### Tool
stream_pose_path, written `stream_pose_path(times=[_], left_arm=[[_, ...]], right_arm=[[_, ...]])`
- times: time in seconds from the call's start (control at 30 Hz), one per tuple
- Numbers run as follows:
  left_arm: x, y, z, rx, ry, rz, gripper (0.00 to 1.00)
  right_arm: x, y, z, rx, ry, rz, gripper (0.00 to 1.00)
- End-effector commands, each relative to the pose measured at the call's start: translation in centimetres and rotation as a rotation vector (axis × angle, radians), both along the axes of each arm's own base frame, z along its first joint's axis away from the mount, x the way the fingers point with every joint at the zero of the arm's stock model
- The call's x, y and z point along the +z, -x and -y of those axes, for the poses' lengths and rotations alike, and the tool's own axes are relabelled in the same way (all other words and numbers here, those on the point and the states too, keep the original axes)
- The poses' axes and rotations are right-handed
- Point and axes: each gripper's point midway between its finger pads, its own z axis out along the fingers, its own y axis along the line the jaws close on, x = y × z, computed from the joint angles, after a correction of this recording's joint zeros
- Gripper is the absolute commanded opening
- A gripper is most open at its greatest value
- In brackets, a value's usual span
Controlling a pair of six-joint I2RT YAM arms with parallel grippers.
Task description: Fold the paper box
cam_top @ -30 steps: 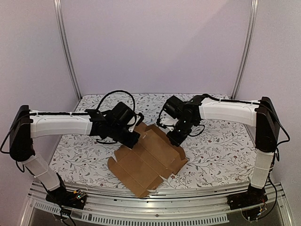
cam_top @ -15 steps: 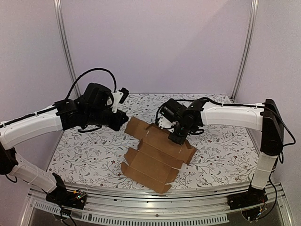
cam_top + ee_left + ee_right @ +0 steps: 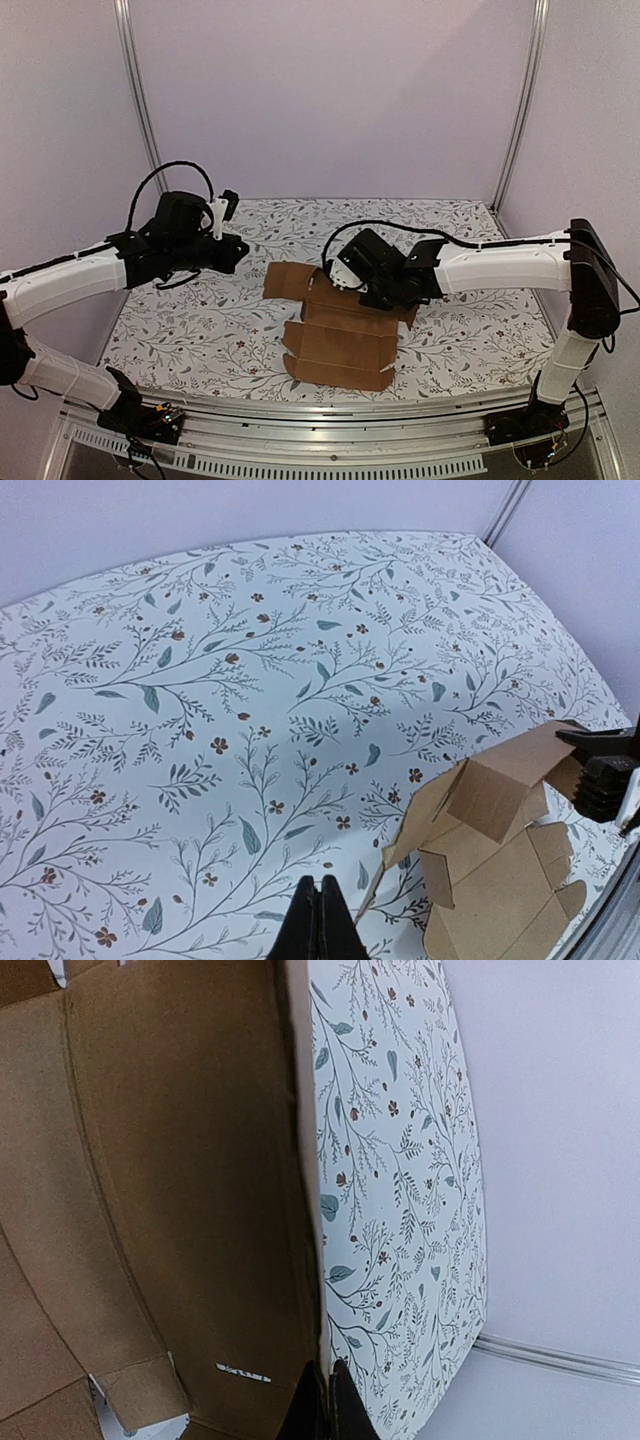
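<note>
The paper box point(image 3: 340, 335) is a brown die-cut cardboard sheet lying mostly open on the flowered table, its flaps partly raised. My right gripper point(image 3: 398, 297) is shut on the box's far right edge; in the right wrist view the thin edge sits between the fingers point(image 3: 325, 1400), with the box's panel point(image 3: 180, 1190) to their left. My left gripper point(image 3: 243, 252) is shut and empty, held above the table to the left of the box and apart from it. In the left wrist view its shut fingertips point(image 3: 320, 920) hover over the cloth, with the box point(image 3: 500, 850) at the lower right.
The flowered tablecloth point(image 3: 200, 330) covers the table. A metal rail point(image 3: 330, 440) runs along the near edge. Two upright poles point(image 3: 140, 110) stand at the back corners against lilac walls. The right arm's gripper body point(image 3: 605, 770) shows at the right edge of the left wrist view.
My left gripper has let go of the box and drawn back up and to the left. The right gripper has swung the box round, so it lies squarer to the front.
</note>
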Motion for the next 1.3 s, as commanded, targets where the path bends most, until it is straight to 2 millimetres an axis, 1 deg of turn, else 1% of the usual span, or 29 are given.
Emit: stream_pose_path(times=[0.0, 0.13, 0.27, 0.37, 0.5, 0.63, 0.77, 1.0, 1.1, 1.27], left_arm=[[-1.7, -2.0, -0.4, 0.036, 0.081, -0.017, 0.00], [-4.3, -2.5, 0.7, 0.001, 0.116, -0.013, 0.00], [-7.3, -2.5, 2.1, -0.056, 0.149, -0.067, 0.05], [-8.4, -1.9, 3.7, -0.138, 0.198, -0.098, 0.08], [-9.4, -0.7, 5.3, -0.235, 0.258, -0.133, 0.16], [-10.0, 0.8, 6.4, -0.314, 0.311, -0.173, 0.20], [-10.3, 1.9, 6.7, -0.353, 0.316, -0.188, 0.23], [-10.6, 3.4, 7.5, -0.406, 0.327, -0.218, 0.24], [-10.8, 3.9, 7.8, -0.418, 0.317, -0.219, 0.25], [-10.6, 4.7, 8.7, -0.450, 0.306, -0.210, 0.25]], right_arm=[[0.8, -0.5, -0.5, 0.030, 0.032, 0.108, 0.00], [0.1, 0.1, -0.5, 0.056, 0.030, 0.103, 0.00], [-0.1, 0.6, -0.6, 0.083, 0.027, 0.107, 0.00], [-0.1, 0.5, -0.5, 0.082, 0.035, 0.115, 0.00], [-0.1, 0.7, -0.4, 0.084, 0.031, 0.134, 0.00], [-0.2, 0.7, -0.3, 0.084, 0.040, 0.161, 0.00], [-0.4, 0.7, -0.1, 0.080, 0.046, 0.173, 0.00], [-0.3, 0.4, 0.1, 0.068, 0.064, 0.191, 0.00], [-0.1, 0.4, -0.1, 0.068, 0.064, 0.200, 0.00], [0.1, 0.7, -0.6, 0.084, 0.083, 0.229, 0.00]])
